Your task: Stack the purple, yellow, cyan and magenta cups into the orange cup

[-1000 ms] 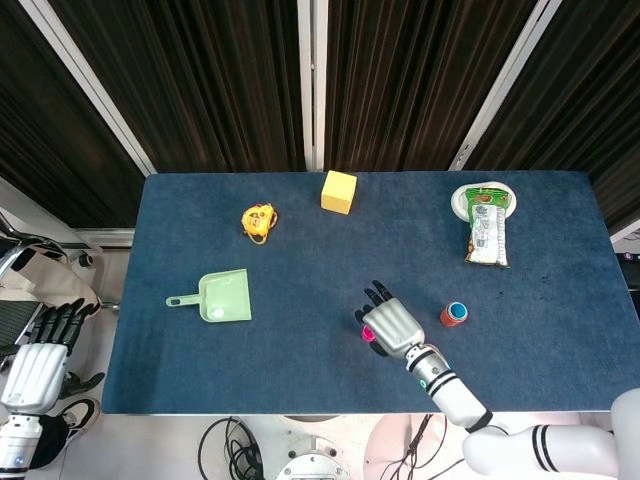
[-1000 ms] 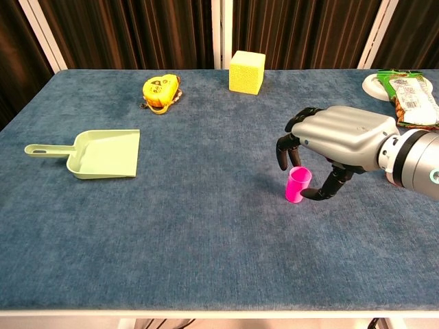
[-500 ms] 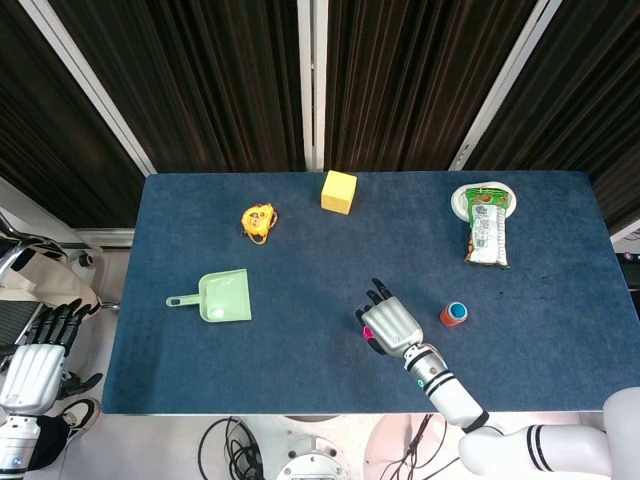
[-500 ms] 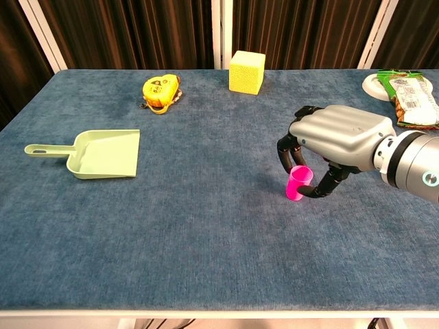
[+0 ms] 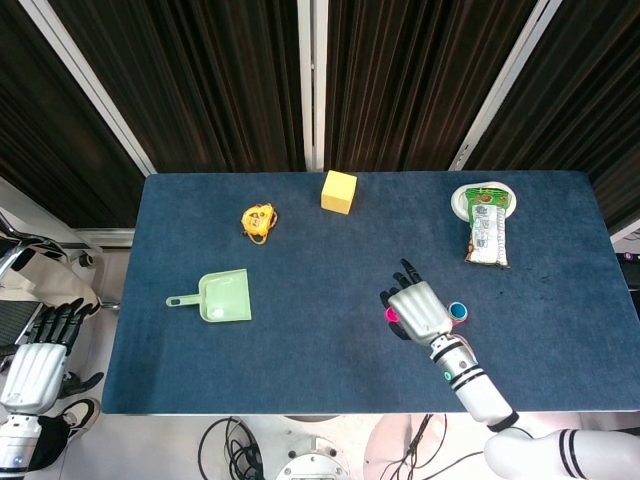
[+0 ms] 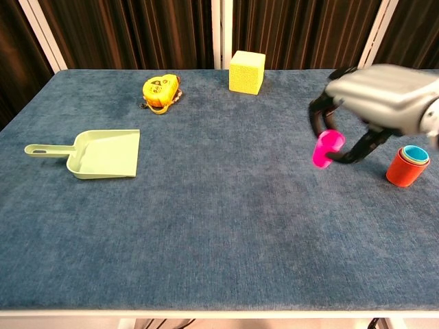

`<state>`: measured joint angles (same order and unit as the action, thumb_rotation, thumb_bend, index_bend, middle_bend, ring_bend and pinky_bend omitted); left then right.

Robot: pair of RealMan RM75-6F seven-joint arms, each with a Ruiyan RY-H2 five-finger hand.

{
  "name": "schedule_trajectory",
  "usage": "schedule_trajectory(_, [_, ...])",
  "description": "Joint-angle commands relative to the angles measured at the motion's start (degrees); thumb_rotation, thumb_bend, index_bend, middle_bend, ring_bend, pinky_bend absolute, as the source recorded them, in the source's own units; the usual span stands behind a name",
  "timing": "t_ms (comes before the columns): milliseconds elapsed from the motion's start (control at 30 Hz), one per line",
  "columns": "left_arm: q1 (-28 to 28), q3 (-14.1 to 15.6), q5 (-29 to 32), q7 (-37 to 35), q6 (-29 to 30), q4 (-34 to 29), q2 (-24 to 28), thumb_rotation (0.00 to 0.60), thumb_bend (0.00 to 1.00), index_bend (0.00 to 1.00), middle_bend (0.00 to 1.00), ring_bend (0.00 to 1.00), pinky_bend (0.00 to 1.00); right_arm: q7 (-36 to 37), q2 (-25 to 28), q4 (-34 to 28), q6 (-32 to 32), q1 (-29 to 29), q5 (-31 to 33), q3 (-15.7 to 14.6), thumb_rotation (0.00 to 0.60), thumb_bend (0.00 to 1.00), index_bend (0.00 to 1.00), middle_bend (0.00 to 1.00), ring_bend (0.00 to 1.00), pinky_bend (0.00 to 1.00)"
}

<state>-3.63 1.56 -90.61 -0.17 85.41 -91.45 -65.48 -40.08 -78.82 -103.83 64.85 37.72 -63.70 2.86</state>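
The right hand (image 6: 374, 103) held one magenta cup (image 6: 327, 148) tilted above the table (image 6: 206, 226), beside one orange cup (image 6: 406, 166) with a cyan cup nested inside; the left hand (image 5: 35, 360) hung with fingers apart

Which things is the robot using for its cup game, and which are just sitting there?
For the job:
pink cup, held by the right hand
orange cup with a blue cup nested inside

Just lying about:
green dustpan
yellow tape measure
yellow sponge block
snack packet on a white plate
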Motion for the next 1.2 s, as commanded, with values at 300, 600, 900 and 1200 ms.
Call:
schedule_trajectory(300, [-0.6, -0.2, -0.5, 1.4, -0.4, -0.8, 0.0, 0.6, 0.01, 0.0, 0.0, 0.0, 0.0, 6.4, 9.2, -0.5, 1.9, -4.4, 0.6, 0.2, 0.6, 0.28, 0.58, 0.55, 0.2, 0.0])
schedule_trajectory(600, [-0.8, -0.2, -0.6, 2.4, -0.5, -1.6, 0.1, 0.6, 0.01, 0.0, 0.0, 0.0, 0.0, 9.1, 9.9, 2.1, 0.2, -5.9, 1.1, -0.7, 0.6, 0.28, 0.58, 0.55, 0.2, 0.0])
schedule_trajectory(900, [-0.8, 0.1, -0.6, 2.1, -0.7, -1.3, -0.1, 0.6, 0.01, 0.0, 0.0, 0.0, 0.0, 9.1, 10.7, 2.3, 0.2, -7.1, 0.6, -1.4, 0.6, 0.28, 0.58, 0.55, 0.2, 0.0])
schedule_trajectory(1200, [-0.6, 0.2, -0.6, 1.8, -0.5, -1.0, -0.1, 0.6, 0.01, 0.0, 0.0, 0.0, 0.0, 8.9, 9.7, 3.7, -1.2, -7.2, 1.9, -1.1, 0.6, 0.28, 0.58, 0.55, 0.2, 0.0])
